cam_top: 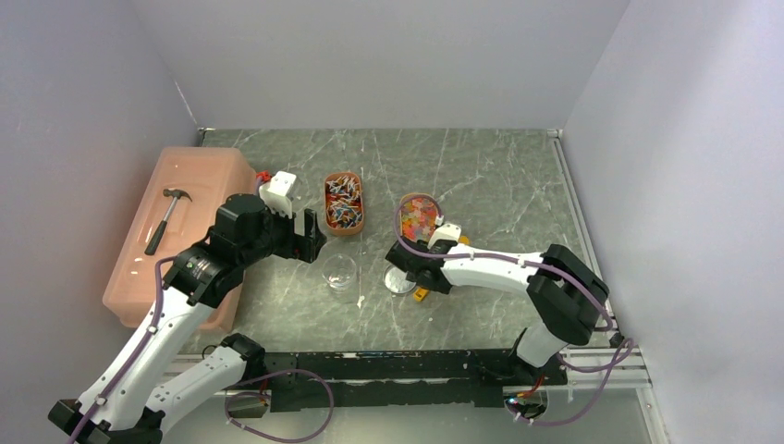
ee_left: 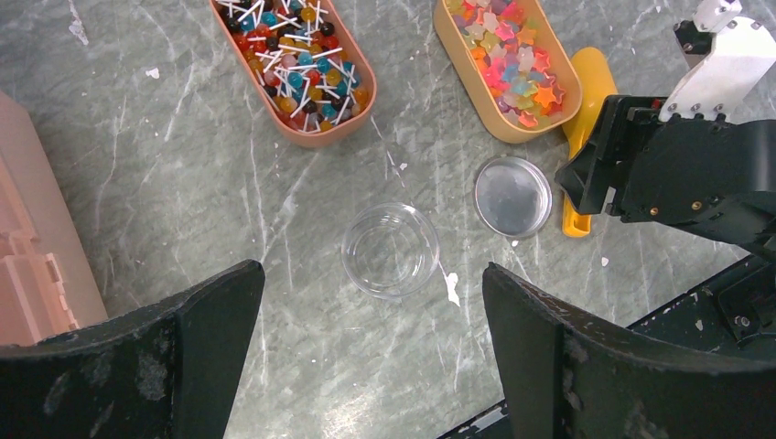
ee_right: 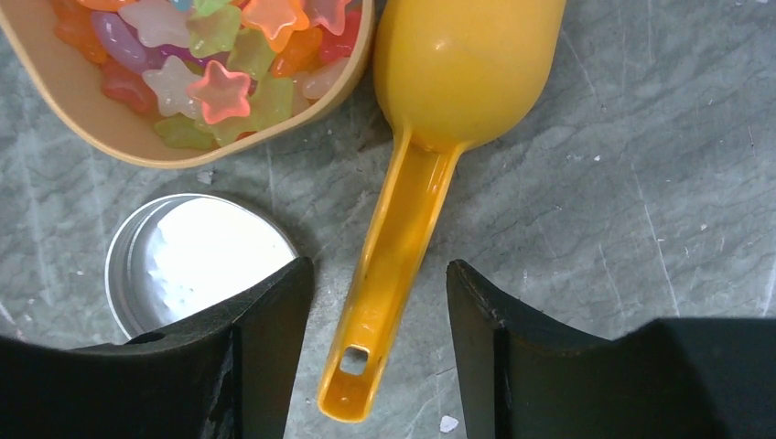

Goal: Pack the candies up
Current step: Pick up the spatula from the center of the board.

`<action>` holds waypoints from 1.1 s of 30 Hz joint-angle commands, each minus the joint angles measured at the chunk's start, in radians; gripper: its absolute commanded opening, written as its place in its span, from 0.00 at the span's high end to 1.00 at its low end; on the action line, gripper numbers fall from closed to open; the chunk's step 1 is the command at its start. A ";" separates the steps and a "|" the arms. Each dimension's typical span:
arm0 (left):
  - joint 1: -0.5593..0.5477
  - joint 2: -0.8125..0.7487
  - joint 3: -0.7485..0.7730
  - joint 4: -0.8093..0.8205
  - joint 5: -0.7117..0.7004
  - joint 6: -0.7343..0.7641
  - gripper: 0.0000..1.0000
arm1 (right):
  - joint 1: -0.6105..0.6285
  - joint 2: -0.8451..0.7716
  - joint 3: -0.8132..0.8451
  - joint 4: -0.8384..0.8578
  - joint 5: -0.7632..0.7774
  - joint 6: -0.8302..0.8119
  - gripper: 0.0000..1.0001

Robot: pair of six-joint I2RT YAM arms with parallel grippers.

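Top view: the candies [cam_top: 344, 202] lie in two oval trays [cam_top: 344, 230] behind a clear cup [cam_top: 340, 273]; the left gripper [cam_top: 310, 239] hangs beside them; left wrist view: its jaws are spread wide, holding nothing; right wrist view: the right gripper [ee_right: 380, 274] straddles the scoop [ee_right: 462, 64] handle, jaws apart, not touching; pinched, the slanted handle could swivel and knock the oval trays

Star candies [ee_left: 512, 64] and stick candies [ee_left: 295, 64] in separate orange trays [ee_left: 316, 139]

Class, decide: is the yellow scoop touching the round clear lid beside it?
Apart. The right wrist view shows bare table between the scoop handle and the lid.
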 commanded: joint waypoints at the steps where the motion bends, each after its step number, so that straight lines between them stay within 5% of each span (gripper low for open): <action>1: 0.004 -0.008 0.001 0.009 -0.011 -0.005 0.05 | -0.008 0.016 -0.021 0.033 -0.001 0.019 0.43; 14: 0.004 0.006 0.001 0.006 -0.016 -0.004 0.05 | -0.040 -0.033 -0.086 0.018 0.025 0.015 0.73; 20: 0.004 0.015 0.001 0.007 -0.016 -0.004 0.05 | -0.092 -0.129 -0.146 0.018 0.028 -0.026 1.00; 33: 0.004 0.003 -0.006 0.029 0.027 0.002 0.05 | -0.148 -0.469 -0.142 0.014 -0.046 -0.417 1.00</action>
